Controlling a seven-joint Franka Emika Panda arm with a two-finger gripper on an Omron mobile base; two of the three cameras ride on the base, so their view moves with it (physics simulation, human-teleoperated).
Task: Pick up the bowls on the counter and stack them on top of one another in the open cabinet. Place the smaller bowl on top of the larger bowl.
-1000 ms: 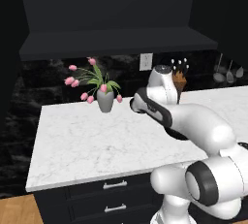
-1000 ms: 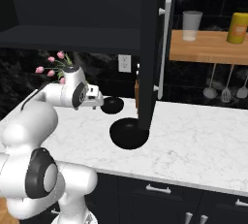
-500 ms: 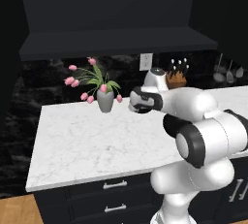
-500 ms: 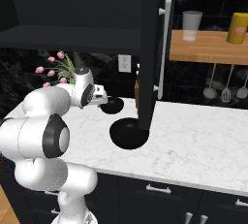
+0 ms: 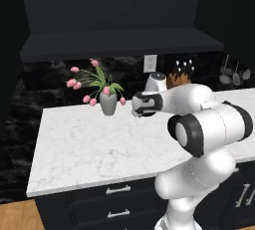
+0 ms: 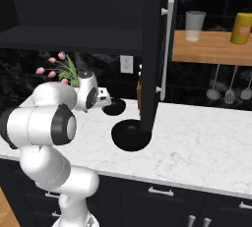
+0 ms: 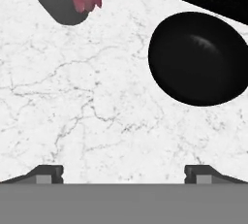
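The smaller bowl (image 6: 114, 107) (image 7: 198, 58), glossy black, sits on the white marble counter (image 6: 197, 142) near the back wall. It lies at the upper right of the hand view, ahead of the fingertips (image 7: 47, 173) and off to one side. The larger bowl (image 6: 130, 135) rests nearer the counter's front, partly behind the edge of the cabinet door (image 6: 153, 49). My gripper (image 6: 104, 101) (image 5: 141, 104) (image 7: 123, 175) hovers low over the counter just left of the smaller bowl, open, with nothing between its fingers. The open cabinet (image 5: 119, 20) (image 6: 69, 10) shows a dark recess above.
A grey vase of pink tulips (image 5: 107, 102) (image 7: 62, 0) stands close to the left of the gripper. A knife block (image 5: 180, 76) is by the back wall. To the right, a wooden shelf (image 6: 211, 49) carries a glass (image 6: 195, 25) and a yellow can (image 6: 241, 27); utensils hang beneath it.
The arm has folded, its elbow swinging round, and the hand has shifted slightly toward the vase. Both bowls stay where they were.
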